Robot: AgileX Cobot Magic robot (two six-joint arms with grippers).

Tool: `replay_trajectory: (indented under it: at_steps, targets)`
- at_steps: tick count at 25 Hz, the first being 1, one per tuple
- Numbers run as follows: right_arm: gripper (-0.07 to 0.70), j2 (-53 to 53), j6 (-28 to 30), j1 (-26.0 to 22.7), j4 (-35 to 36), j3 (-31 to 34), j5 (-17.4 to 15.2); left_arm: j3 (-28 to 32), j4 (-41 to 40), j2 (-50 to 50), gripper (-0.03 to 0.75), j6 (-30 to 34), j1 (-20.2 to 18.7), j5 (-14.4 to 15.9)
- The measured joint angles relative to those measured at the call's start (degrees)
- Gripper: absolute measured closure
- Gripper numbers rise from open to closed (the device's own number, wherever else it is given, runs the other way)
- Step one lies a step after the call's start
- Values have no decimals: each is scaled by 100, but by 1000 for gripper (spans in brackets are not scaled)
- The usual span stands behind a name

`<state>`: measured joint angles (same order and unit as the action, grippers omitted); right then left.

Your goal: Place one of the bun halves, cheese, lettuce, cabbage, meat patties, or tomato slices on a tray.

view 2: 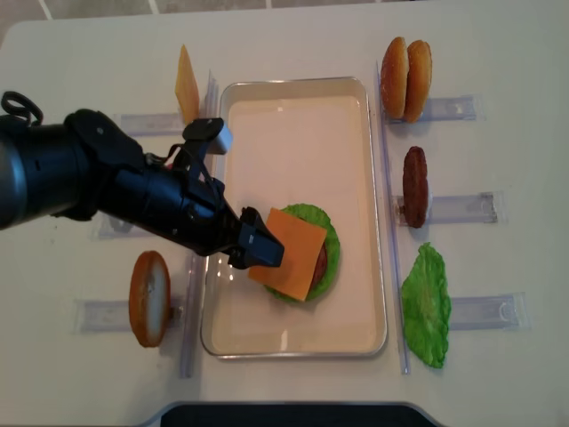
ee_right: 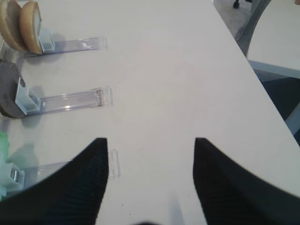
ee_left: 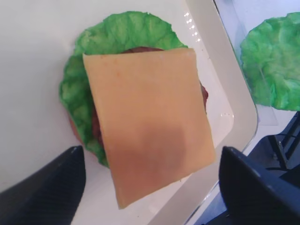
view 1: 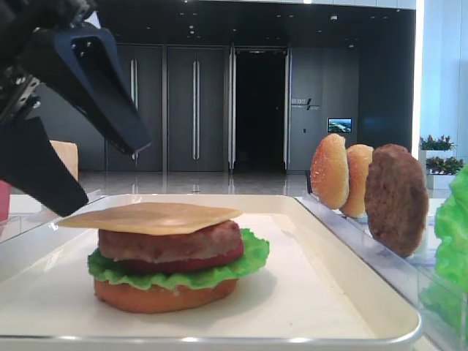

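- Yellow-orange cheese (ee_left: 149, 122) lies flat on top of the stack, directly below the left gripper (ee_left: 151, 187) and centred between its two dark fingers; nothing bridges finger and slice in the left wrist view, so the slice reads as released.
- Left gripper jaws stand wide apart, one finger off each side edge of the slice, empty.
- Stack order under the cheese, seen from the low exterior view: meat patty (view 1: 170, 243), a red tomato edge, lettuce (view 1: 179, 269), then the bottom bun half (view 1: 164, 296), all resting on the white tray (view 1: 314, 307).
- Slice orientation: skewed to the tray edges, one corner overhanging the stack toward the gripper and the tray's near rim; it is not square to the patty below.
- Left arm pose: reaching in from the tray's left side, wrist pitched down over the stack, fingers just beside and above the slice's left edge in the overhead view.
- Right gripper (ee_right: 150, 187): jaws apart, empty, hanging over bare table well away from the tray, with the clear racks (ee_right: 70, 101) off to its left.
- Nearer arm: the left, by a wide margin.
- Judgement: placement of the cheese appears done; the next move calls for a straight lift clear of the slice, since a sideways drag could catch the overhanging corner.
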<state>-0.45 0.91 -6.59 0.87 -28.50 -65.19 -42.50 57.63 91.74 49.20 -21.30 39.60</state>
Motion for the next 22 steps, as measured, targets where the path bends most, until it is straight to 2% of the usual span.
replay_trajectory:
  at_steps: [7,12,19,22]
  targets:
    - [217,0,0,0,0,0,0,-947,-922,0,24,-873,134,342]
    - [217,0,0,0,0,0,0,-1828,-1898,0,24,-1792,347,578]
    - [217,0,0,0,0,0,0,-3029,-3606,0,24,-2994,1019,1227]
    - [217,0,0,0,0,0,0,-3372,-4381,1,24,-3509,1372,1492]
